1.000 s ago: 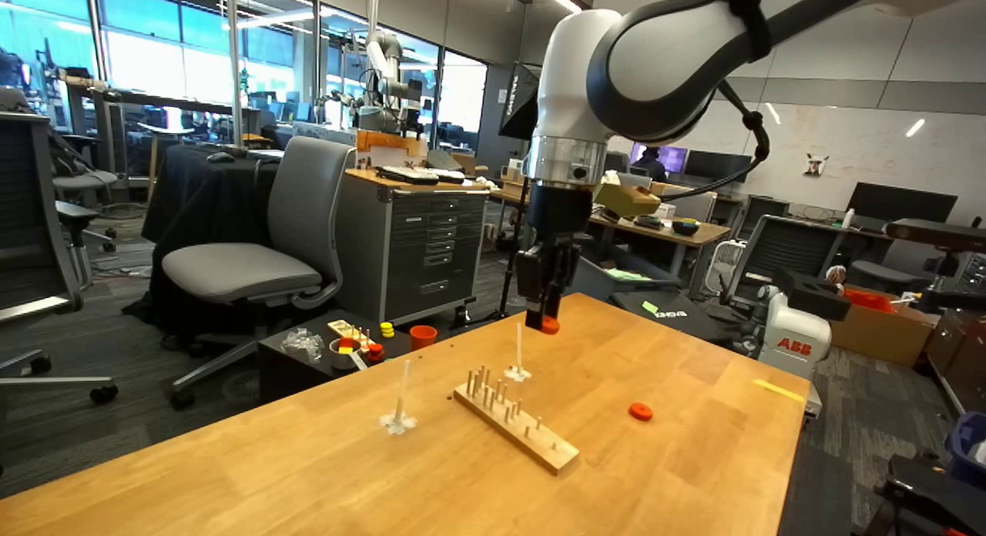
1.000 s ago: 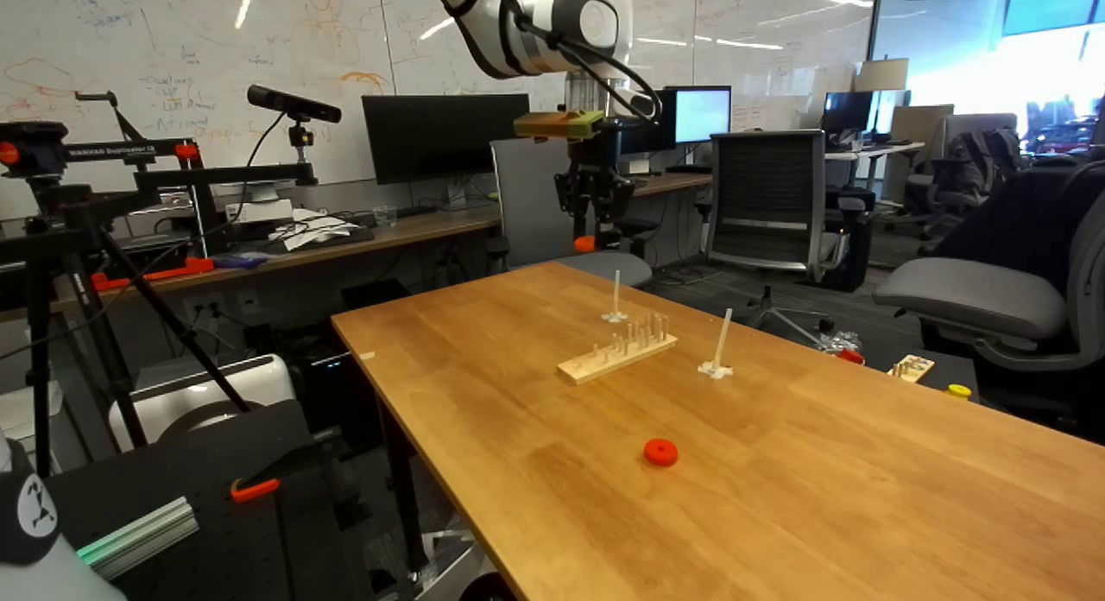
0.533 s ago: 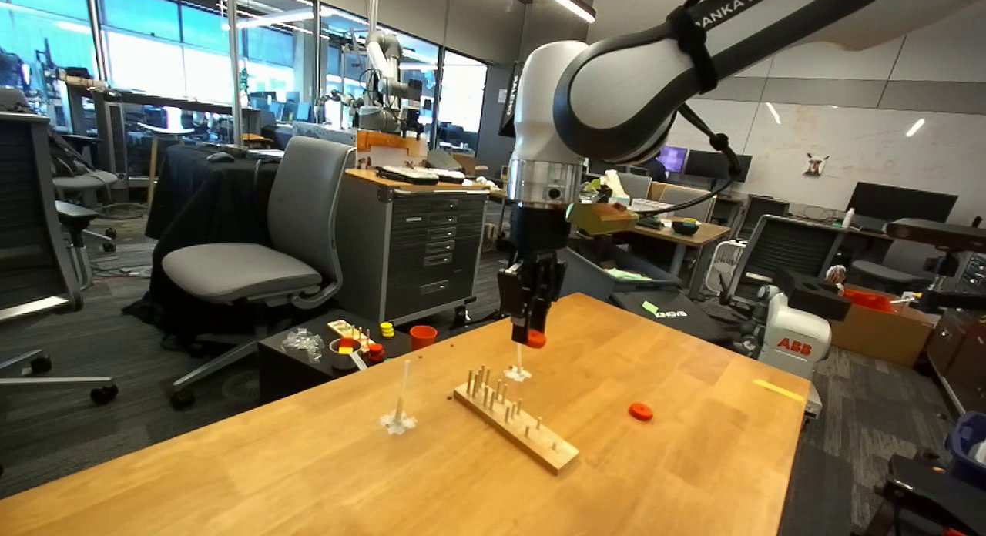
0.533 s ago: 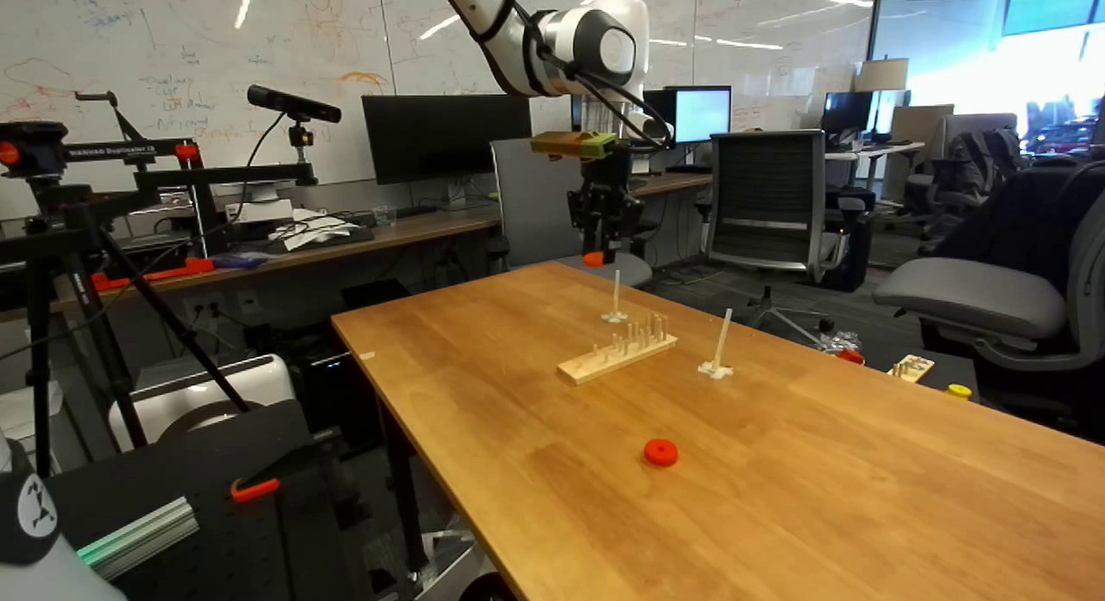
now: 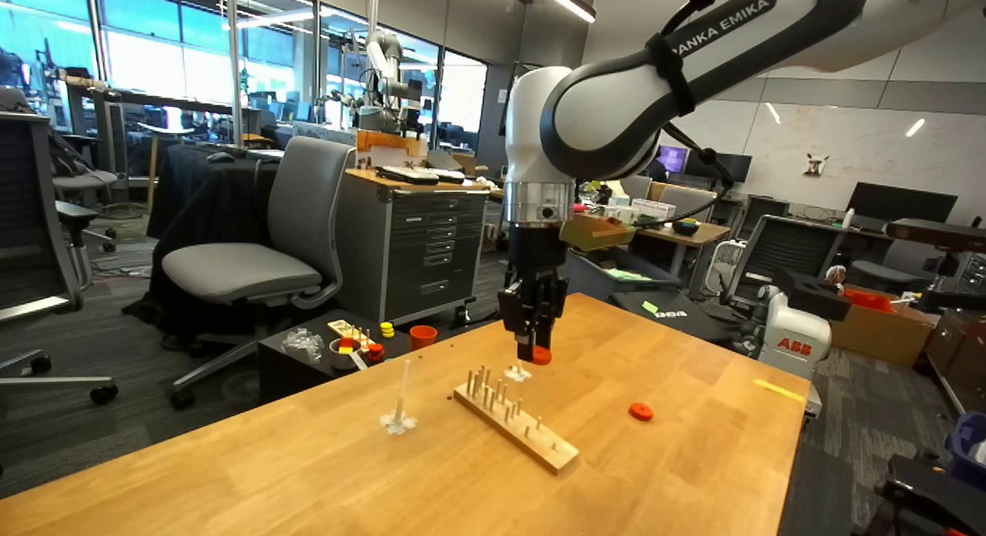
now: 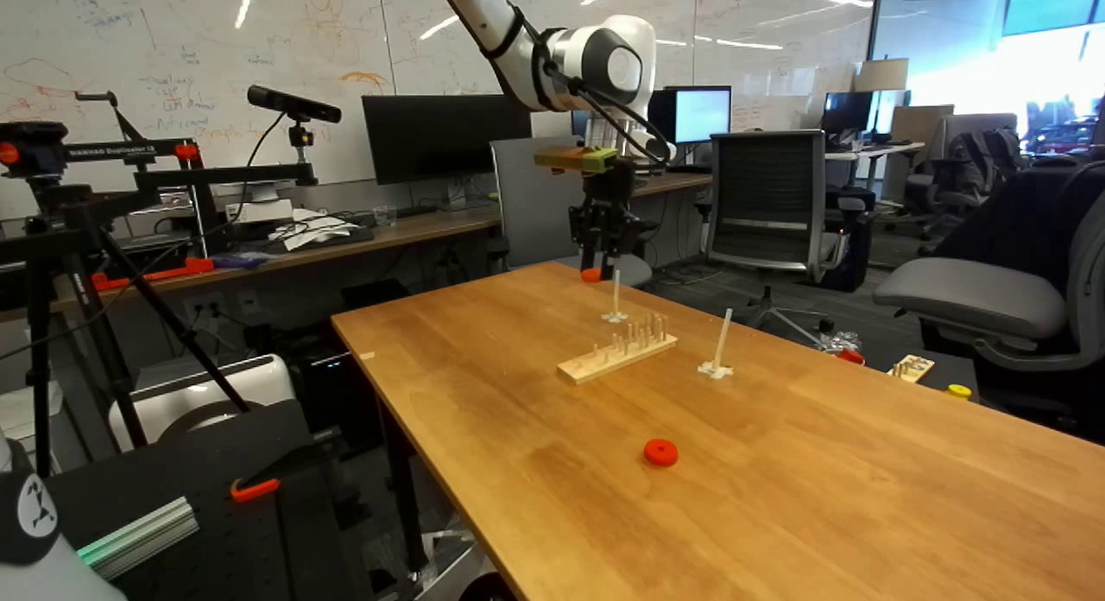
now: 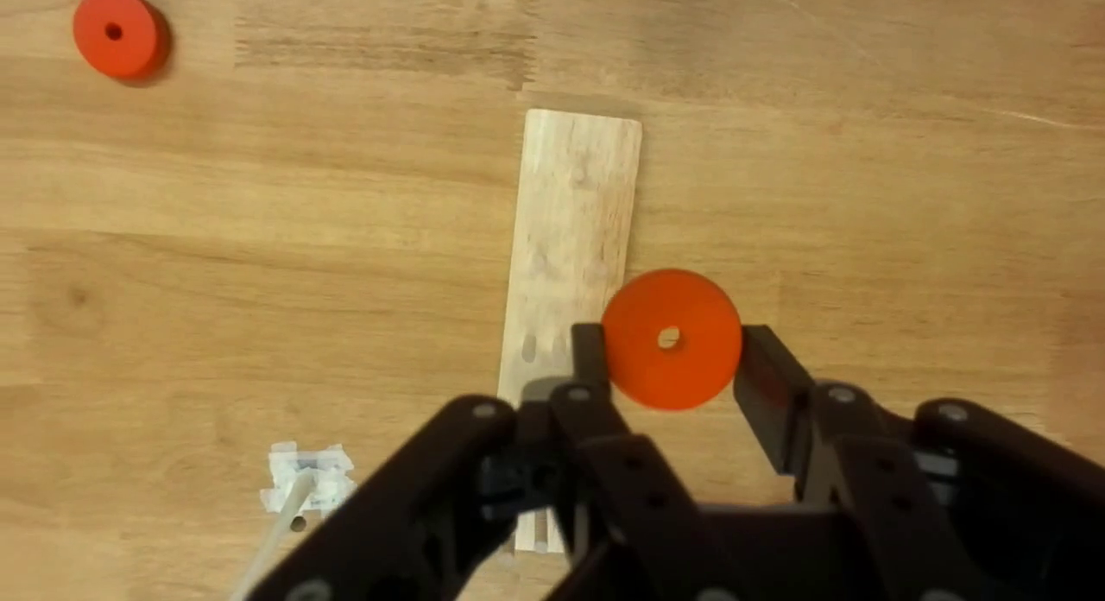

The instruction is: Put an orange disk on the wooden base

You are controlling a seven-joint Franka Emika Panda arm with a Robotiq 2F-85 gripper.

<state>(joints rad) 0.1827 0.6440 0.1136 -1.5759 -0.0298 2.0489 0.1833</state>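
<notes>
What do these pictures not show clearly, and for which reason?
Base and pegs, in the wrist view: partly covered by the end effector.
Post, in an exterior view: upper part hidden by the end effector; in the wrist view, top cut off by the bottom edge.
Held disk, in both exterior views: hole too small to see.
Whiteboard writing, in an exterior view: mostly too small to read.

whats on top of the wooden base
Only short upright pegs show on the wooden base; the gripper, holding an orange disk, hides part of it in the wrist view.
</notes>
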